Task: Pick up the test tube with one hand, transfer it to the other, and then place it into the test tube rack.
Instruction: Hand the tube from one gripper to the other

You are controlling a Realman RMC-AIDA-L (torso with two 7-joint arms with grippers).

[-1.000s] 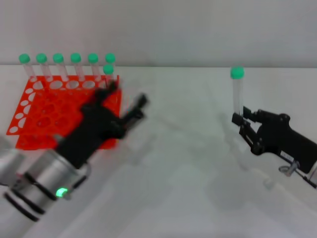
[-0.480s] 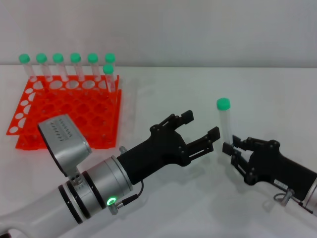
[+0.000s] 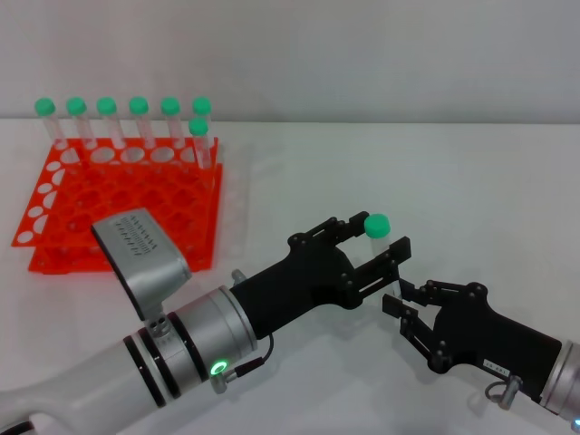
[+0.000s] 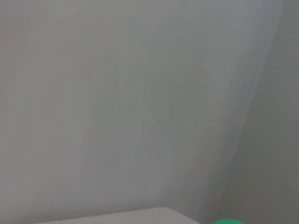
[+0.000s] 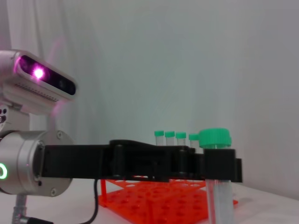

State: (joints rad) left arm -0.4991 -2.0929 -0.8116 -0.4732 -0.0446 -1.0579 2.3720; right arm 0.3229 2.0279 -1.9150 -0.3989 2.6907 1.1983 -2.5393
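The test tube, with its green cap [image 3: 376,224], stands upright in my right gripper [image 3: 400,300], which is shut on its lower part at the table's near right. My left gripper [image 3: 374,237] is open, with one finger on each side of the tube just below the cap. In the right wrist view the tube [image 5: 218,198] rises behind the black fingers [image 5: 219,164] of my left gripper. The left wrist view shows only a sliver of the green cap [image 4: 228,221]. The orange-red test tube rack [image 3: 118,195] lies at the far left and also shows in the right wrist view [image 5: 163,198].
Several green-capped tubes [image 3: 122,113] stand in the rack's back row, and one more [image 3: 199,136] stands by its right edge. My left arm [image 3: 172,340], with its grey ribbed plate [image 3: 140,245], reaches across the near table. A pale wall lies behind the table.
My right gripper has brought the tube left and nearer to me. My left gripper has swung from the rack to the middle, and its open fingers now flank the tube.
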